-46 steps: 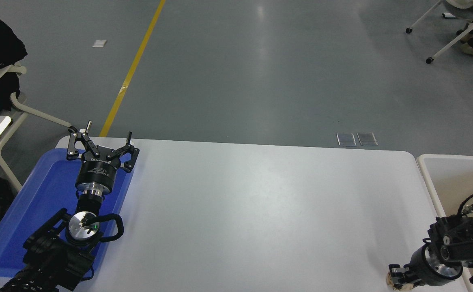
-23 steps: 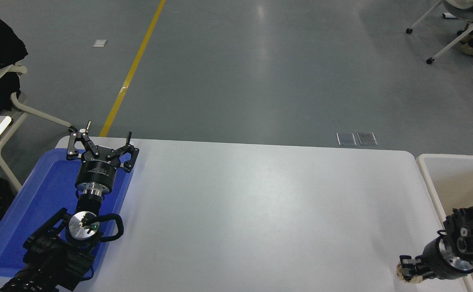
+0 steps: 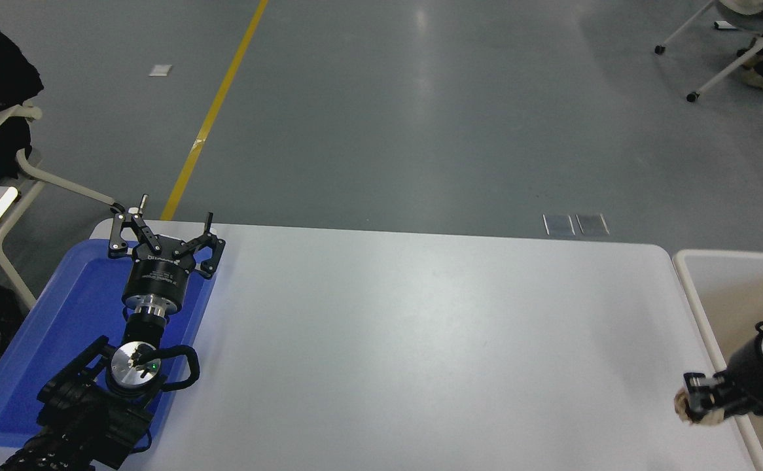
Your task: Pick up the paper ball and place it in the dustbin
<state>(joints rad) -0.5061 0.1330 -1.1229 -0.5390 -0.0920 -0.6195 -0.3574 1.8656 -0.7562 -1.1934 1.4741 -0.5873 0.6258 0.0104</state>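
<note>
My right gripper (image 3: 690, 405) comes in from the right edge, low over the table's right border, and is shut on the paper ball (image 3: 682, 405), a small tan wad that shows at the fingertips. The dustbin (image 3: 699, 288), a white bin with a beige inside, stands just right of the table; the right arm reaches across its rim. My left gripper (image 3: 162, 224) is parked at the lower left over a blue tray (image 3: 61, 327), its fingers spread open and nothing between them.
The white table (image 3: 421, 347) spans the middle of the view. A chair frame (image 3: 41, 176) and a person's dark sleeve are at the far left. A wheeled chair (image 3: 735, 59) stands on the grey floor at the top right.
The right gripper has moved up and slightly right with the paper ball, from the table's front right corner toward the dustbin's rim. The left arm has not moved.
</note>
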